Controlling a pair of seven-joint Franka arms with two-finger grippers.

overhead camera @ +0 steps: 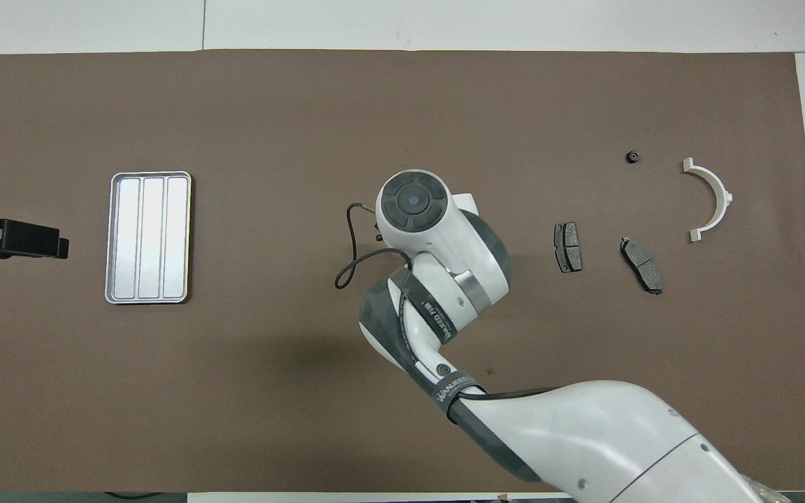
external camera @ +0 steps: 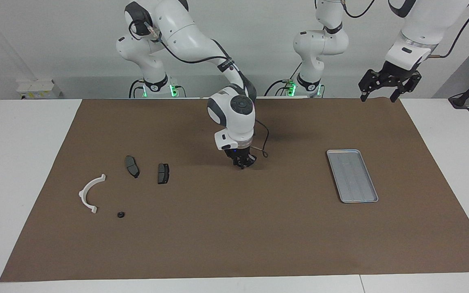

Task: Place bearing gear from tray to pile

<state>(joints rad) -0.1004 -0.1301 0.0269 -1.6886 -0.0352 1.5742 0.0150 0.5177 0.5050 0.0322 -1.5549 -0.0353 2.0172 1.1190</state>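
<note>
Gear [external camera: 121,214] lies on the mat beside the white bracket [external camera: 90,193], near the two brake pads [external camera: 132,166], toward the right arm's end, but you can't judge the placement done yet. Your tray [external camera: 352,176] sits bare toward the left arm's end. Your right gripper [external camera: 242,163], fingertips closed on a small part, hangs over mid-mat. Your left gripper [external camera: 381,88], jaws spread, waits raised over the left arm's end of the mat. More than retreat seems left.

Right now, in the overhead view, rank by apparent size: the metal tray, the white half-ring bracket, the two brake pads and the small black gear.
1. metal tray
2. white half-ring bracket
3. The two brake pads: they look about alike, so no ranking between them.
4. small black gear
</note>
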